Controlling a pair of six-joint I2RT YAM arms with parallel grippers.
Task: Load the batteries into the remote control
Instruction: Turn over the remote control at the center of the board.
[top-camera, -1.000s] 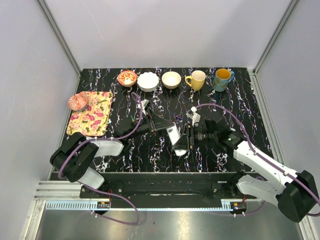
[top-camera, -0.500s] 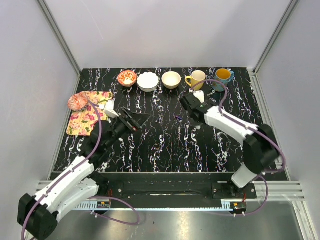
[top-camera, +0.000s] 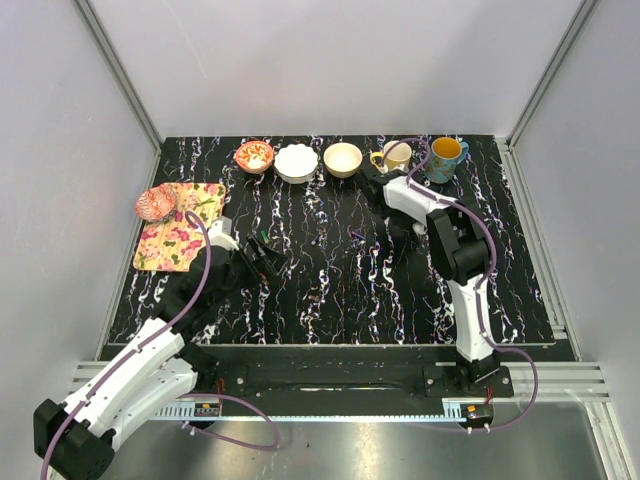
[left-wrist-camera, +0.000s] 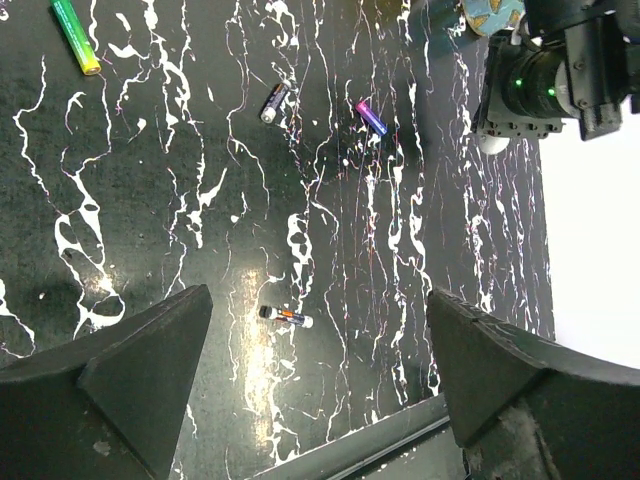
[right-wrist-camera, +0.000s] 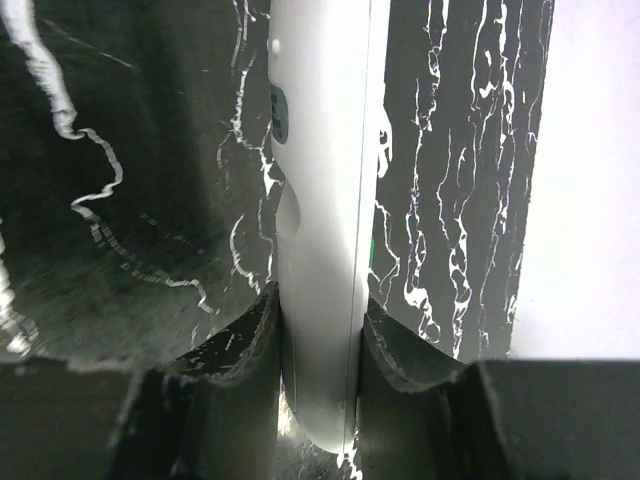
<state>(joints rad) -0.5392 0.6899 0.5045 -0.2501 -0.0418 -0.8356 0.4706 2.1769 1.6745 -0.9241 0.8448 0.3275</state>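
While the right tool (right-wrist-camera: 318, 300) clamps the remote control (right-wrist-camera: 320, 150) over the right middle part of the desk (top-camera: 330, 295), one battery (left-wrist-camera: 285, 317) lies straight ahead of the left tool (left-wrist-camera: 318, 300), whose fingers stand wide apart, and its long axis spans their gap.

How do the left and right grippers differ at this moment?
The left gripper stands wide open; the right gripper is closed. The left gripper holds nothing, while the right gripper clamps the white remote control between its fingers. The left gripper hangs above loose batteries; the right gripper is in front of the yellow mug. Both have dark fingers.
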